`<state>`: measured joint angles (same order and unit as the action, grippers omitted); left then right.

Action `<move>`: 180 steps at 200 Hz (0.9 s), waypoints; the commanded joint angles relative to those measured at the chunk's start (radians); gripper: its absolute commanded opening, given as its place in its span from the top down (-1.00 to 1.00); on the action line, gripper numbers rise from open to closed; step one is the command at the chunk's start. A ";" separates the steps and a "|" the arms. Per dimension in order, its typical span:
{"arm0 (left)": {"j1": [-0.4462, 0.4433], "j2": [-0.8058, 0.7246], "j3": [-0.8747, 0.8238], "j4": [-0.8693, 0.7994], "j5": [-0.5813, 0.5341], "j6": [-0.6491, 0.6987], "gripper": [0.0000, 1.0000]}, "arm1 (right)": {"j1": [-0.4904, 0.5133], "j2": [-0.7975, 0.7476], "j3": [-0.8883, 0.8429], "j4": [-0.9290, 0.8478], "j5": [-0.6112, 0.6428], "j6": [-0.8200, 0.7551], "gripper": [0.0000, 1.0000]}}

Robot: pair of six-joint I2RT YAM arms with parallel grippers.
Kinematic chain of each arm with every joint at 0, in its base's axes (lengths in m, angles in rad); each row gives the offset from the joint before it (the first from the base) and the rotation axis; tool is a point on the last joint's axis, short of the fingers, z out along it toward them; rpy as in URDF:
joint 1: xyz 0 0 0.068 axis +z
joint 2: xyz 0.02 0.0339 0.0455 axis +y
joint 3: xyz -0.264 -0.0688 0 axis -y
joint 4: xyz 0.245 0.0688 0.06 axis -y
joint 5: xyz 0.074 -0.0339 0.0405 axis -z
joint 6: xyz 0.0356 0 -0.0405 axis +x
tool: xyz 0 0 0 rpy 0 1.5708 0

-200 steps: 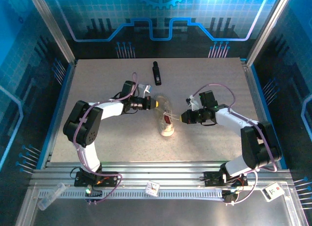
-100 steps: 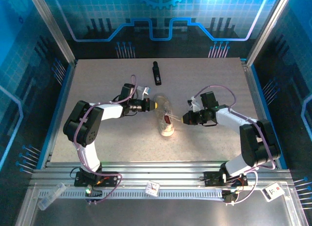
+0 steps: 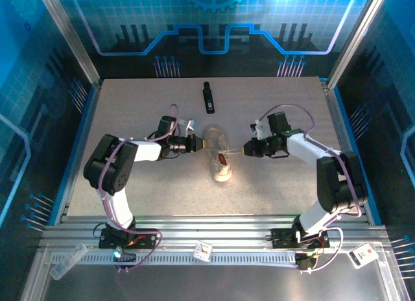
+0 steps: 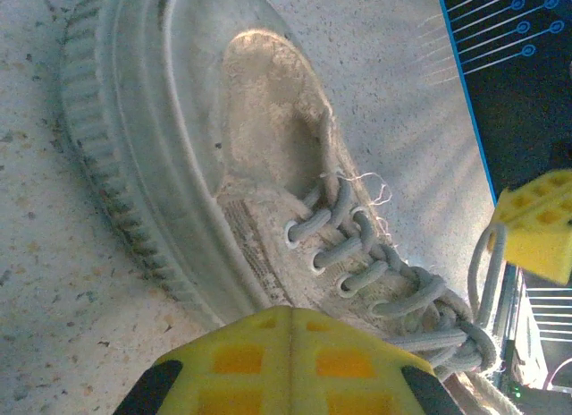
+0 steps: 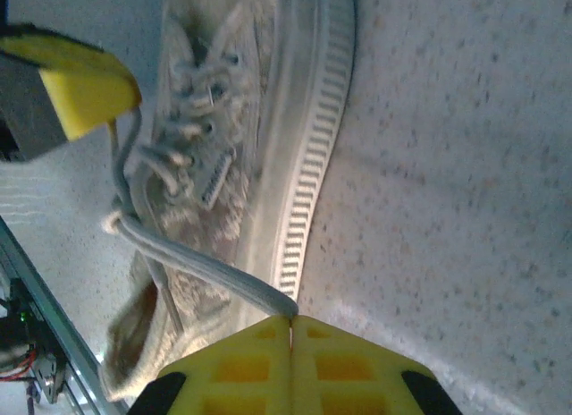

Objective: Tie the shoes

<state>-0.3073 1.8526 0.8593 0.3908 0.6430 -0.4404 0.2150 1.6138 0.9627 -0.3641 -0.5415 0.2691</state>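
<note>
At mid-tabletop [image 3: 130, 106], flanking the sneaker [image 3: 219, 155], left fingers [image 4: 259, 361] and right fingers [image 5: 241, 366] each clamp a lace [image 5: 201, 270]; seemingly knot-tightening; next, release both laces.

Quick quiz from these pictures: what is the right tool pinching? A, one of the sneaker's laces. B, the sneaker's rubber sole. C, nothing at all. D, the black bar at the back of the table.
A: in the right wrist view, a pale lace runs from the sneaker straight into the right tool, whose yellow jaws are shut on it.
</note>
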 commanded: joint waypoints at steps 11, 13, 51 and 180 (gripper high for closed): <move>0.022 0.014 -0.032 0.036 -0.013 -0.011 1.00 | -0.038 0.079 0.108 -0.082 -0.003 -0.034 1.00; 0.022 0.014 -0.033 0.036 -0.013 -0.012 1.00 | -0.041 0.084 0.114 -0.083 -0.005 -0.034 1.00; 0.030 0.019 -0.046 0.039 -0.011 -0.012 1.00 | -0.061 0.161 0.187 -0.099 -0.018 -0.042 1.00; 0.059 0.006 -0.082 0.126 0.039 -0.037 0.62 | -0.054 0.187 0.206 -0.031 -0.081 -0.053 0.95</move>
<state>-0.2581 1.8580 0.7822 0.4511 0.6441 -0.4549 0.1566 1.8534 1.1847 -0.4511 -0.5652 0.2169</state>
